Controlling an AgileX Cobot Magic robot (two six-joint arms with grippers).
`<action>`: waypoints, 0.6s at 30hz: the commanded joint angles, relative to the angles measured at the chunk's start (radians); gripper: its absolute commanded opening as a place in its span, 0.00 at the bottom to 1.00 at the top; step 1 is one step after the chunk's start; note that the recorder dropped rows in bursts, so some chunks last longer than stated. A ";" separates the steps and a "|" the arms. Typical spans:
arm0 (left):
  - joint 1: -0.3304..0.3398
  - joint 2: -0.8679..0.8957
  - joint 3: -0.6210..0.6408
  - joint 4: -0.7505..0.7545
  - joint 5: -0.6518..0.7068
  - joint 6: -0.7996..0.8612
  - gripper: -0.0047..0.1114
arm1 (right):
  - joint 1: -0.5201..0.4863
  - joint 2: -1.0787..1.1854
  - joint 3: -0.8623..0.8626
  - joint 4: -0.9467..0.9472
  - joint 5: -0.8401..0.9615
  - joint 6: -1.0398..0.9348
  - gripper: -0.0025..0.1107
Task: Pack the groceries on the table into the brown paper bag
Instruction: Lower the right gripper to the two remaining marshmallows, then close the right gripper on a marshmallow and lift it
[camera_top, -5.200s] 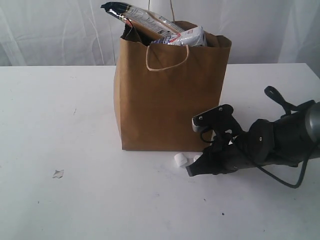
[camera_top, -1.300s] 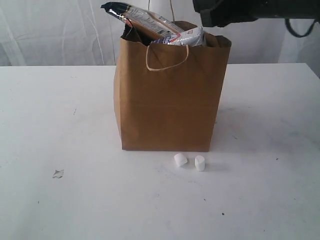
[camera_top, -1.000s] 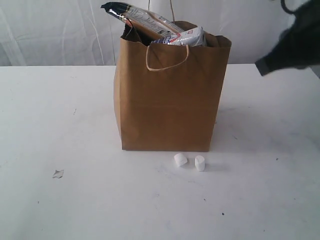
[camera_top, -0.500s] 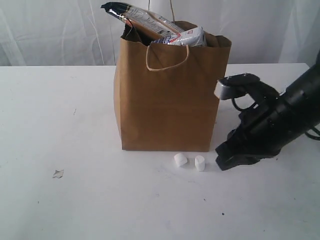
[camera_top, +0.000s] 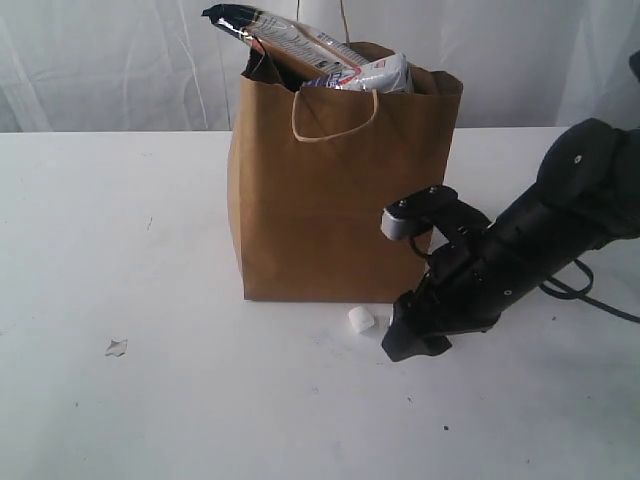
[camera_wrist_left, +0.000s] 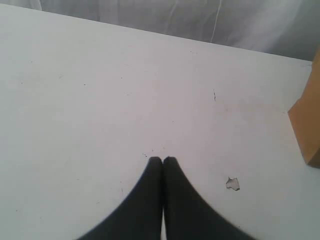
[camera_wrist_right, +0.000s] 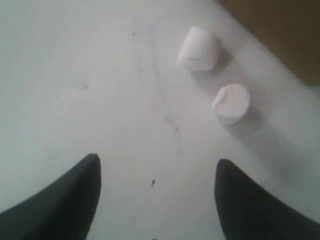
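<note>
Hovering the right gripper (camera_wrist_right: 157, 161) low over the white table (camera_top: 150, 400), with jaws spread wide and nothing held. Facing two small white marshmallows just off the front bottom edge of the brown paper bag (camera_top: 340, 200): one (camera_wrist_right: 200, 48) lying on its side, the other (camera_wrist_right: 231, 102) seemingly standing on end just beside it and nearer the fingertips, both apart from them. Showing only one piece (camera_top: 361, 319) clearly in the exterior view, with most of its neighbour hidden behind the arm. Holding the left gripper (camera_wrist_left: 162, 159) over the table off to the bag's other side, with fingers pressed together on nothing. Poking out of the bag's mouth already: a long dark-topped packet (camera_top: 280, 30) and a white-blue pack (camera_top: 375, 72).

Judging the marshmallows to be very light, soft and springy, likely squashing under a hard pinch and rolling or skidding at a nudge, the one on its side especially. Favouring one piece at a time: straddling the nearer one across its round flank, lowering the fingertips to the table on either side, closing gently only until it gives. Watching for a finger knocking the second piece or catching the bag wall, given how close together all three are lying.
</note>
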 joint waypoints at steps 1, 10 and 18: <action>0.001 -0.004 0.004 0.005 -0.003 -0.010 0.04 | 0.008 0.028 0.004 -0.003 -0.113 -0.005 0.56; 0.001 -0.004 0.004 0.005 -0.003 -0.010 0.04 | 0.008 0.098 0.000 0.022 -0.228 -0.013 0.56; 0.001 -0.004 0.004 0.005 -0.003 -0.010 0.04 | 0.026 0.151 -0.009 0.026 -0.275 -0.015 0.52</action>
